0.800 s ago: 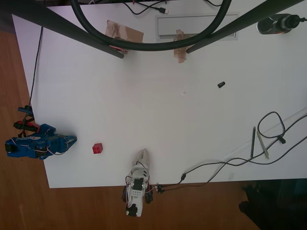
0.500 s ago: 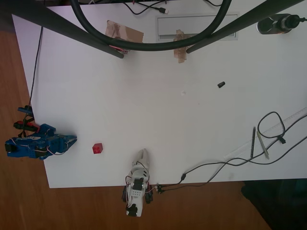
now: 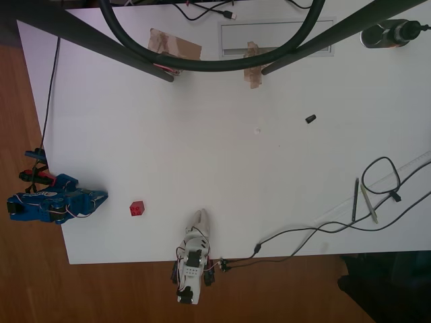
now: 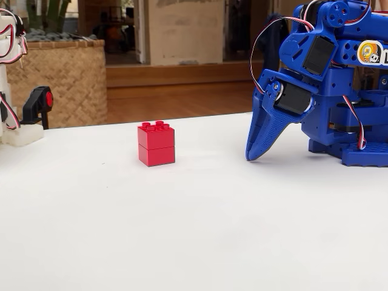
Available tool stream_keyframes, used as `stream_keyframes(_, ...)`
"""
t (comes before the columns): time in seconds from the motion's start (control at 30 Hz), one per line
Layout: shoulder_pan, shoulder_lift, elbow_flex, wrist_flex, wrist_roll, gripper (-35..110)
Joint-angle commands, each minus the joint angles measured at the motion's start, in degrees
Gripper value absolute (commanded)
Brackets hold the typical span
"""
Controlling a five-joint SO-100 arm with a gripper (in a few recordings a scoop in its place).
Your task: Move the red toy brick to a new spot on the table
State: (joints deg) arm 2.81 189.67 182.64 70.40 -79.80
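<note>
Tool (image 4: 253, 154) of blue plastic, folded down at the arm's base, is seen in the fixed view with its two fingers pressed together and its tip resting on or just above the white matte tabletop (image 4: 194, 230); nothing is held in it. In the overhead view the same tool (image 3: 101, 197) is found at the left edge of the tabletop (image 3: 202, 121), near the lower left corner. The small bright red studded plastic toy brick (image 3: 137, 208) is seen standing upright and free on the tabletop, just beside the tool tip, close to the lower edge; in the fixed view the brick (image 4: 156, 143) is clearly apart from the tool. The move is judged not to have been started. Trouble could arise if the tool were brought forward without being spread first: the light brick would be pushed or toppled rather than gripped. Because the brick is so small against the fingers, an off-centre closing could squeeze it out sideways. A small black piece (image 3: 310, 119) lies well apart toward the upper right, and loose cables (image 3: 377, 182) lie near the right edge, where a set-down could be fouled.
</note>
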Motion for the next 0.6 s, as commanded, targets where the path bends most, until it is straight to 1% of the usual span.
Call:
stream_keyframes(0.0,0.2,1.6,1.8,-0.6,0.1,0)
stream_keyframes(0.57,-1.0,1.6,1.8,-0.6,2.4,0)
